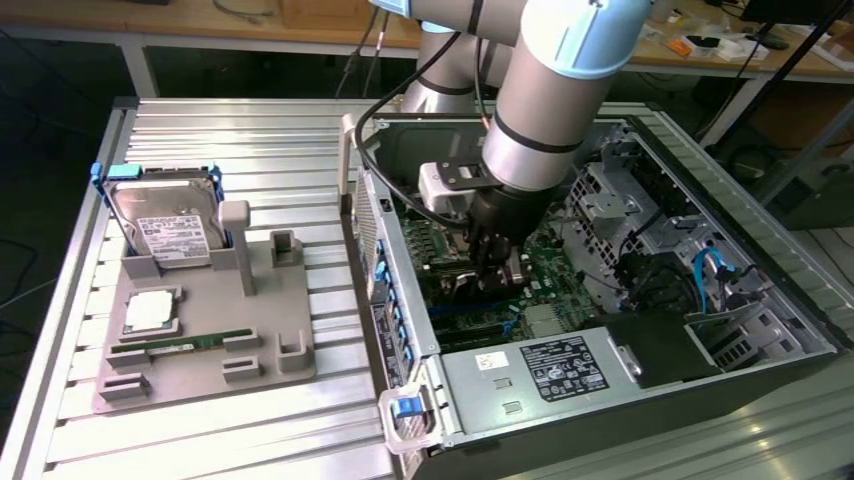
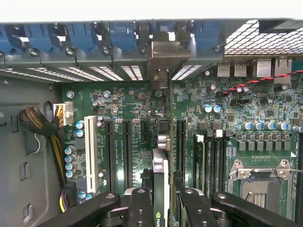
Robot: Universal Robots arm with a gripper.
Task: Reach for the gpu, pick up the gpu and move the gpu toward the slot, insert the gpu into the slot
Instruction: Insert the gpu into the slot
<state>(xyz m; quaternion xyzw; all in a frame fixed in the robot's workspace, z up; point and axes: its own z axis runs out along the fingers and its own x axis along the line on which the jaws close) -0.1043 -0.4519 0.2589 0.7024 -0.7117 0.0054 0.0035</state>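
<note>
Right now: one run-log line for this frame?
gripper shut on gpu | inside open PC case | gpu edge-on over motherboard | seating: cannot tell

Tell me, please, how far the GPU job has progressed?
Done: the gpu is picked up and carried into the computer case. In hand: the gripper holds it on edge over the motherboard. Left: whether it is seated in the slot cannot be told.

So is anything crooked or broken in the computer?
Nothing stands out. The gripper holds the gpu upright on edge over the motherboard, its bracket at the case's rear wall. No damage shows.
</note>
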